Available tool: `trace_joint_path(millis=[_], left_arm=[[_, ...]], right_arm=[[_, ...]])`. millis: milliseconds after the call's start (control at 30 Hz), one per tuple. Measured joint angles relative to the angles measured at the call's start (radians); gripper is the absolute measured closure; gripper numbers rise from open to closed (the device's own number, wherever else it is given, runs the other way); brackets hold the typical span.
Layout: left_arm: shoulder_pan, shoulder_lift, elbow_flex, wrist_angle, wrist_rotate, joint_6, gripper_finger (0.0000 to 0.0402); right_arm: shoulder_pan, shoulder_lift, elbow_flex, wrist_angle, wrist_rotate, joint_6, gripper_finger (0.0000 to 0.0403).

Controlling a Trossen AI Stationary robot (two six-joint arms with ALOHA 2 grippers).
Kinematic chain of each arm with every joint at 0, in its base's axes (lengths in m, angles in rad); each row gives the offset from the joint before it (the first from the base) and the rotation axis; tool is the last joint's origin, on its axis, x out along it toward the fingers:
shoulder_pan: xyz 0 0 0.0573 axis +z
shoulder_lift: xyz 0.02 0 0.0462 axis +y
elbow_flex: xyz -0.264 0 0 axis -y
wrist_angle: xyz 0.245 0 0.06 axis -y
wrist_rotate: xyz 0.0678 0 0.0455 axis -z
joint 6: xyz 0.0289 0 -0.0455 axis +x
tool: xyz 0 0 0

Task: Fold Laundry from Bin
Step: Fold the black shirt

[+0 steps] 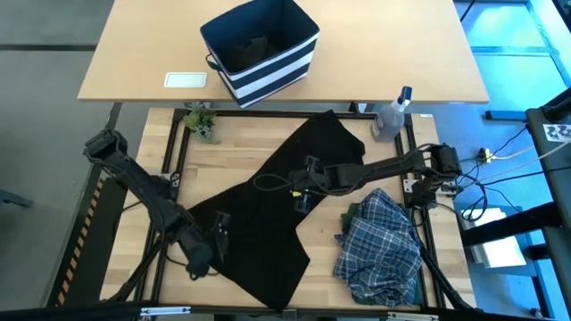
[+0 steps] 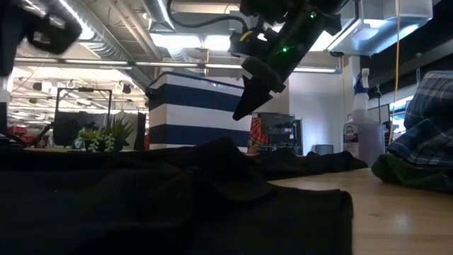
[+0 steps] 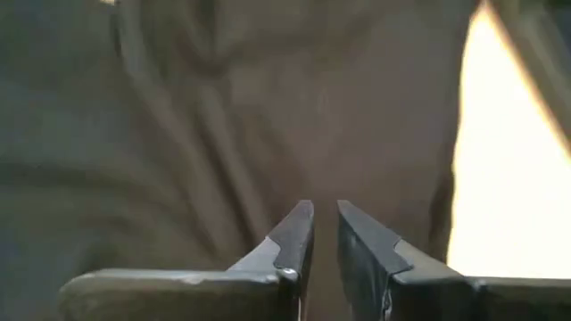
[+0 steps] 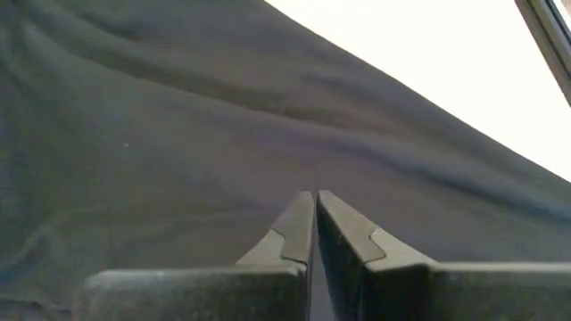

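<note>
The black garment (image 1: 285,209) is spread across the wooden desk (image 1: 223,165), plaid shirt (image 1: 382,245) bunched beside it, bin (image 1: 260,49) parked behind. Left gripper (image 1: 219,234) jaws nearly closed above the cloth, empty; right gripper (image 1: 302,189) jaws shut, empty. Ceiling lights seen overhead.

bin (image 1: 268,62): contents too dark | plaid shirt (image 2: 428,127): cut off at edge

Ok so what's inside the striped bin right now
Looking down into the bin, there is a dark crumpled garment at the bottom. The rest of the interior is dark fabric lining. Whether anything lies under that garment cannot be seen.
</note>
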Motion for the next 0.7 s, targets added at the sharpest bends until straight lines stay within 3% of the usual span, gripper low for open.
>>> trace_joint_path(millis=[233, 500, 700], left_arm=[[-0.024, 0.105, 0.031, 0.131, 0.054, 0.087, 0.0347], [-0.024, 0.271, 0.033, 0.451, 0.197, 0.112, 0.0271], [-0.049, 0.421, 0.173, 0.424, 0.187, 0.247, 0.0222]], right_arm=[[0.001, 0.0, 0.0, -0.004, -0.018, 0.017, 0.0384], [0.001, 0.0, 0.0, -0.001, -0.018, 0.018, 0.0384], [0.001, 0.0, 0.0, 0.003, -0.018, 0.038, 0.0384]])
